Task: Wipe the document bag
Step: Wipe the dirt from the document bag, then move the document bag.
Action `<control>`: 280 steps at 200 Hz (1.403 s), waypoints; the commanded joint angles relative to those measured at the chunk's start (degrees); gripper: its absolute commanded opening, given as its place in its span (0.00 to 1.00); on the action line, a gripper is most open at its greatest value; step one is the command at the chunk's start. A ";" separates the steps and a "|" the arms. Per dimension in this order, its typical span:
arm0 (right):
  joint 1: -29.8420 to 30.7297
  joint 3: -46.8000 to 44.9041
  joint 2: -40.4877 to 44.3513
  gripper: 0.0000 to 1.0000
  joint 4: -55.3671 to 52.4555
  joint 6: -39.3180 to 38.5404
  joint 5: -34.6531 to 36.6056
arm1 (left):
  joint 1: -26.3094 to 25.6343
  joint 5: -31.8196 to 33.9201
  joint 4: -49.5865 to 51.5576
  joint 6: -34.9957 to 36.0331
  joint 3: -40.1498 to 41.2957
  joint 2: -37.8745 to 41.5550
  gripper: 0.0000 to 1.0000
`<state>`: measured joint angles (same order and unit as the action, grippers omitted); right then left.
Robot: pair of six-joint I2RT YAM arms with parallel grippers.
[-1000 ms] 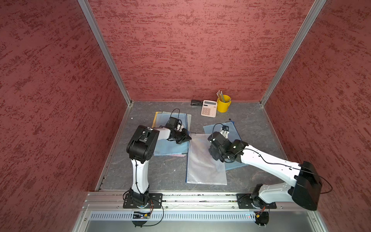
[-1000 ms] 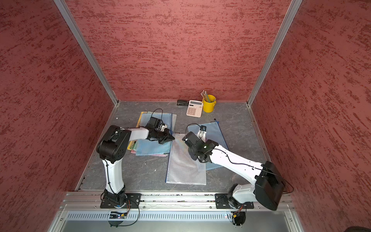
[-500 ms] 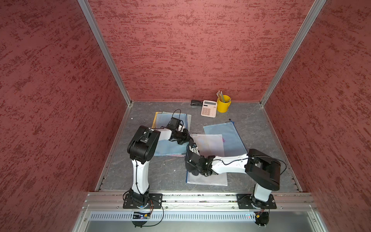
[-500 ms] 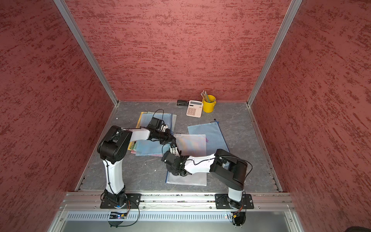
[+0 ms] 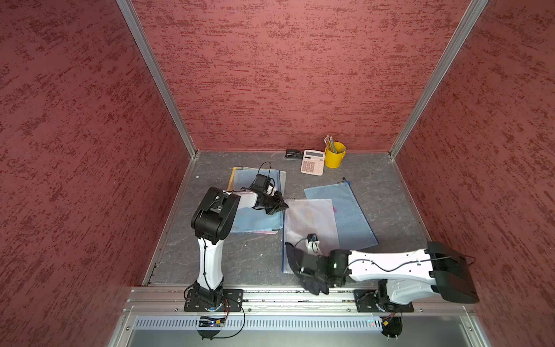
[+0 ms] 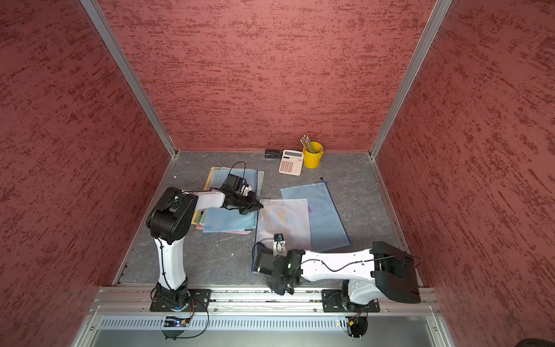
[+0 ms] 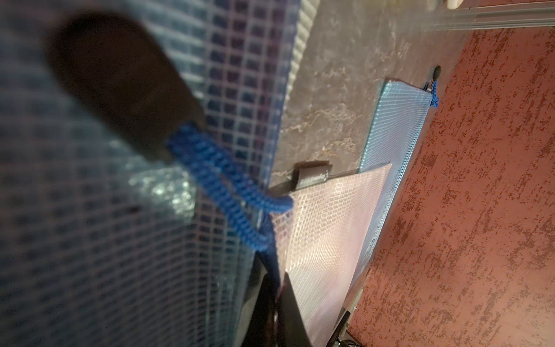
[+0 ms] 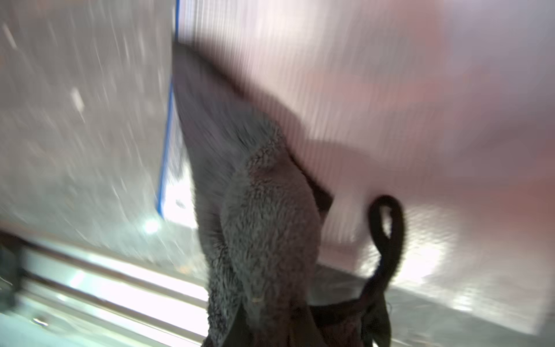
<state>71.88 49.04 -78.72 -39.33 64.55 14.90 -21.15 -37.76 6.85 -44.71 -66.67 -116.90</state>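
Cloth [image 8: 264, 210] is clamped in the right claw [image 5: 311, 279] at the near end of the pink document bag [image 5: 309, 222]; the left claw [image 5: 280, 206], pressed together, is at its far corner; a blue bag [image 5: 345, 210] pokes out under its right side; a calculator [image 5: 312, 162] sits far back.

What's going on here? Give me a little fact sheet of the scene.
Job: wipe the pink bag
Right gripper: shut on a dark cloth at the bag's near edge
Left gripper: shut, at the bag's far corner
Beside it: blue bag, stack of bags
At the back: stapler, calculator, yellow cup of pencils
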 commanded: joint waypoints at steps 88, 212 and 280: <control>-25.33 0.28 -12.82 0.00 13.12 -18.08 4.62 | -1.53 2.93 2.23 0.63 -1.15 1.60 0.00; -26.17 29.13 -12.00 0.00 -0.33 -29.63 8.48 | 14.94 -1.70 40.83 22.98 -30.72 4.82 0.00; -34.70 25.11 -9.69 0.00 2.17 -29.40 5.54 | 22.77 1.57 50.53 36.35 -45.36 -10.09 0.00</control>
<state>39.24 74.76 -90.98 -38.48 35.99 20.56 1.06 -36.69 52.51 -13.69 -109.12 -124.97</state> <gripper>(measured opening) 0.100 0.058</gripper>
